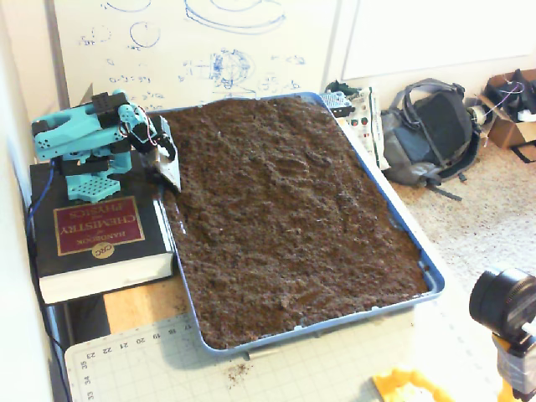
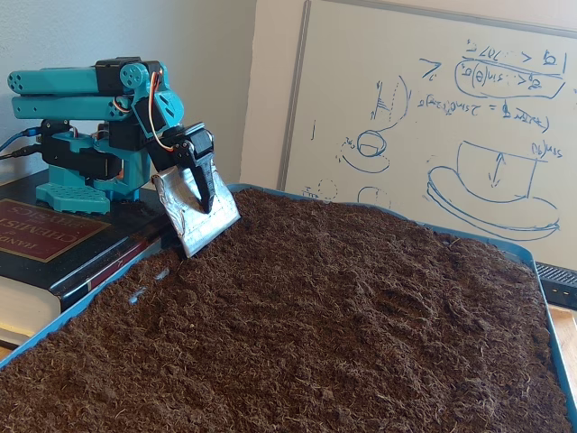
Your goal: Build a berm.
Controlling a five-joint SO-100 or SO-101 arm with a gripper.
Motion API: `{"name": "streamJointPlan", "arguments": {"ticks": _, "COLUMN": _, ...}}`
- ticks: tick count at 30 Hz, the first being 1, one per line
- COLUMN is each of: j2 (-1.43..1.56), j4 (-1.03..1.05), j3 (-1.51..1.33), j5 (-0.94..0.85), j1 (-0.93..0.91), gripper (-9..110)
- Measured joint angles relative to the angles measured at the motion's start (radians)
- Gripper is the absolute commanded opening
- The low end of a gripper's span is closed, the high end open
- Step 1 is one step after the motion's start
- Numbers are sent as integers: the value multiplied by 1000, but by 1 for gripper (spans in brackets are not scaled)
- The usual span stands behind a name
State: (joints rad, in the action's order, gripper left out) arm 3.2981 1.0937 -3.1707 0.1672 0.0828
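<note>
A blue tray (image 1: 416, 241) holds dark-brown crumbly soil (image 1: 285, 218) that lies roughly level with small lumps. No humped berm shows in either fixed view. The teal arm (image 1: 79, 138) stands on a book at the tray's left edge. My gripper (image 1: 172, 173) carries a silvery flat blade, and the black finger lies against it. The blade tip rests at the soil's left edge, near the far corner. In the other fixed view the gripper (image 2: 203, 221) points down with the blade tip touching the soil (image 2: 343, 325) beside the tray rim (image 2: 54, 329).
The arm's base sits on a thick black and red book (image 1: 100, 230). A whiteboard (image 2: 433, 117) stands behind the tray. A backpack (image 1: 427, 134) lies on the floor to the right. A camera (image 1: 502, 306) and a cutting mat (image 1: 293, 368) are at the front.
</note>
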Motion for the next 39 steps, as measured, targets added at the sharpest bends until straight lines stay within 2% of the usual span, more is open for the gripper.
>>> {"name": "streamJointPlan", "arguments": {"ticks": 26, "j2": 18, "j4": 28, "j3": 0, "j5": 0, "j1": 0, "gripper": 1}}
{"name": "streamJointPlan", "arguments": {"ticks": 31, "j2": 6, "j4": -18, "j3": 34, "j5": 8, "j1": 0, "gripper": 1}}
{"name": "streamJointPlan", "arguments": {"ticks": 39, "j2": -252, "j4": -150, "j3": 225, "j5": 12, "j1": 0, "gripper": 1}}
